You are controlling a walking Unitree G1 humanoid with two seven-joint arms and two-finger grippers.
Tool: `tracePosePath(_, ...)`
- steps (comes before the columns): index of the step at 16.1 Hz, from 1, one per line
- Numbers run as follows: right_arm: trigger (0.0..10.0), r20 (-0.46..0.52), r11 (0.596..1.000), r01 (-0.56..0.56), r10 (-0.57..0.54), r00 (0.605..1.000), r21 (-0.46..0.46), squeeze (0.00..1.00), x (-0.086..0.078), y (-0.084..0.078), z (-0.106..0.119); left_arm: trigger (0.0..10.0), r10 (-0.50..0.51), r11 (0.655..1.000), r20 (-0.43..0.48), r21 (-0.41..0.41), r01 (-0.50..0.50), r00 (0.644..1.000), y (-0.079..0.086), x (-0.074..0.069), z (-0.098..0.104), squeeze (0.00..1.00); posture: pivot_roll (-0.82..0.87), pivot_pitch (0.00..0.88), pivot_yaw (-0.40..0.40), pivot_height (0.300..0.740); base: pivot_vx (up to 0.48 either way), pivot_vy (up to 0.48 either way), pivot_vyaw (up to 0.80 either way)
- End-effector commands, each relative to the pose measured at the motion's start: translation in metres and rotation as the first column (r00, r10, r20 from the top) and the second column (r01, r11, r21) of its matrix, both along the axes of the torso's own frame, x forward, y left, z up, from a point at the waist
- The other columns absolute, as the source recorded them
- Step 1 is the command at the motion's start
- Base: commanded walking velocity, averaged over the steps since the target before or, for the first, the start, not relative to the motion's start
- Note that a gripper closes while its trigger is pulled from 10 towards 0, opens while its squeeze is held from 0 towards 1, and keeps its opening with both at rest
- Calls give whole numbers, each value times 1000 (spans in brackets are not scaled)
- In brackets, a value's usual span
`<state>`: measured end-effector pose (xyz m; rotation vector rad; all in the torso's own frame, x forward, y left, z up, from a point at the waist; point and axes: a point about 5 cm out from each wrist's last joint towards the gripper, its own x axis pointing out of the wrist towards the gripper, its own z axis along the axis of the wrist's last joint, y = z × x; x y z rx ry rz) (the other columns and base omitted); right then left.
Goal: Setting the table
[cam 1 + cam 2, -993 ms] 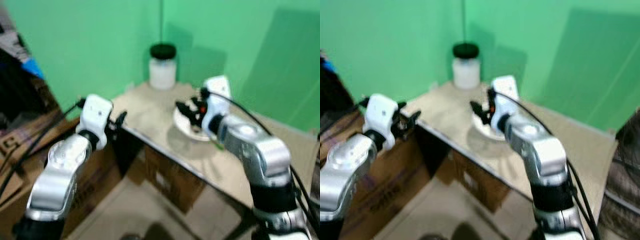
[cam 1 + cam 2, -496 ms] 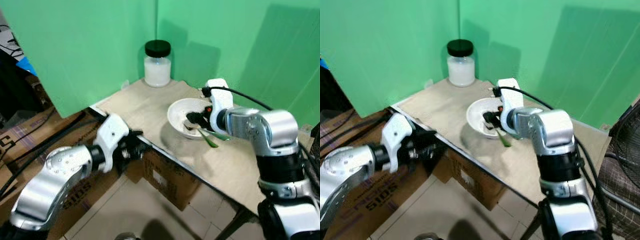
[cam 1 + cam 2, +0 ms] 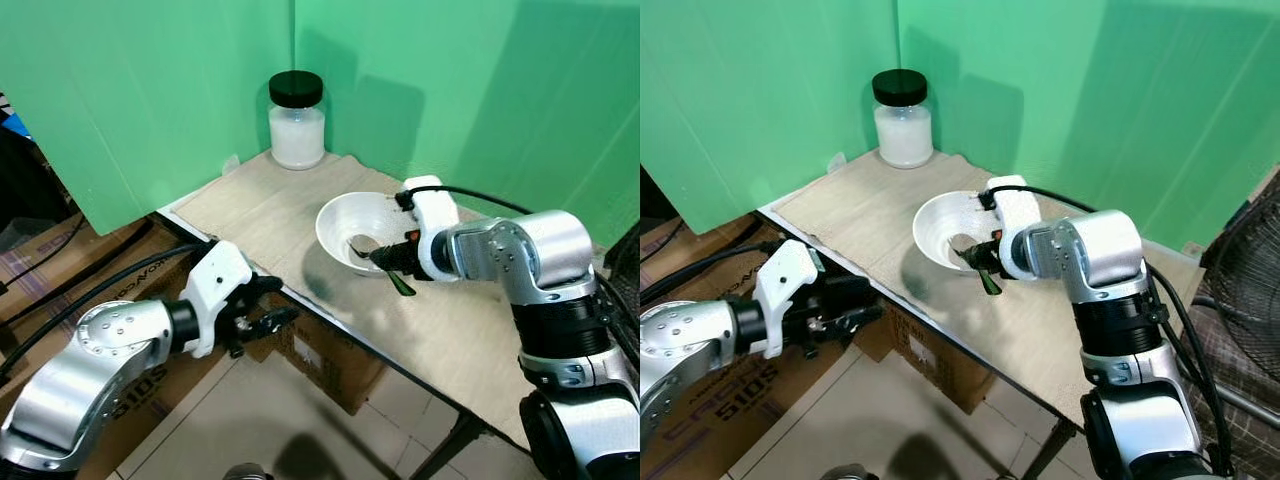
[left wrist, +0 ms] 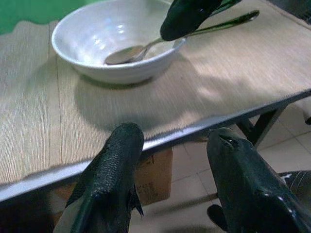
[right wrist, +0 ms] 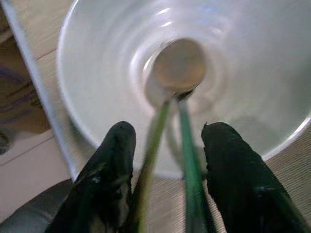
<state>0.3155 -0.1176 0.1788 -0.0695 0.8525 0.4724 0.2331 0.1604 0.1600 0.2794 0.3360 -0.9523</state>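
Both arms are reaching forward, fingers spread.
The left gripper [image 4: 175, 160] is hanging low with its 2 fingers apart; the right gripper [image 5: 167, 160] is pointing inward, its 2 fingers parted too.

Place: a makeshift test corner indoors.
Signs: green backdrop panels [image 3: 150, 90], cardboard boxes [image 3: 330, 350], tiled floor [image 3: 300, 430], plain table [image 3: 470, 350].

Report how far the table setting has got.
Done: the white bowl stands on the table, with the spoon resting in it. In hand: the right gripper, fingers apart, sits at the green handle. Left: I can't tell; the left gripper hangs open just past the edge.
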Motion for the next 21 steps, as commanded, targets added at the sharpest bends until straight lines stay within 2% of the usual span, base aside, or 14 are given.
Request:
tracePosePath(1,4745,12,1000,-22,22,1000,4,0,0,3,7,10000,-8,1000,10,2,8,1000,1,-2,4,0,109,0,-22,740,0,0,0)
tracePosePath(2,6078,10,999,-39,39,999,10,0,-2,7,6,10000,-5,1000,8,9,5,1000,2,-3,4,0,111,0,-25,740,0,0,0)
tracePosePath(3,6824,10,999,-45,45,999,11,0,-1,9,6,10000,-3,1000,7,15,3,1000,3,-3,4,0,112,0,-26,740,0,0,0)
tracePosePath(5,9098,10,999,-53,53,999,-2,0,0,11,5,10000,1,1000,7,28,-1,1000,5,-3,3,0,114,0,-30,740,0,0,0)
tracePosePath(6,9176,8,998,-58,58,998,-10,0,0,11,4,10000,1,999,5,32,-1,1000,5,-4,2,0,115,0,-31,740,0,0,0)
tracePosePath(7,8471,8,998,-61,61,998,-15,0,1,11,3,10000,1,999,5,34,-2,1000,5,-3,2,0,116,0,-33,740,0,0,0)
tracePosePath(8,7216,8,998,-64,64,998,-25,0,2,11,2,10000,2,999,6,37,-2,1000,4,-3,2,0,115,0,-33,740,0,0,0)
tracePosePath(9,3961,7,997,-69,69,998,-38,0,2,12,0,10000,2,999,7,38,-2,1000,4,-3,2,0,115,0,-34,740,0,0,0)
tracePosePath(10,1882,7,996,-69,70,998,-47,0,3,12,-1,10000,2,999,9,40,-3,1000,4,-3,2,0,115,0,-34,740,0,0,0)
tracePosePath(11,941,8,996,-70,71,997,-55,0,4,12,-1,10000,2,999,11,40,-3,1000,4,-3,2,0,114,0,-34,740,0,0,0)
tracePosePath(12,941,9,996,-70,71,997,-57,0,4,12,-2,10000,2,999,12,40,-3,1000,4,-2,2,0,114,0,-34,740,0,0,0)
tracePosePath(13,0,13,996,-69,70,997,-59,0,5,11,-1,10000,3,999,14,41,-3,1000,4,-2,3,0,114,0,-34,740,0,0,0)
tracePosePath(21,0,24,995,-73,75,997,-71,0,12,10,-2,10000,4,999,27,43,-5,1000,3,1,3,0,113,0,-40,740,0,0,0)
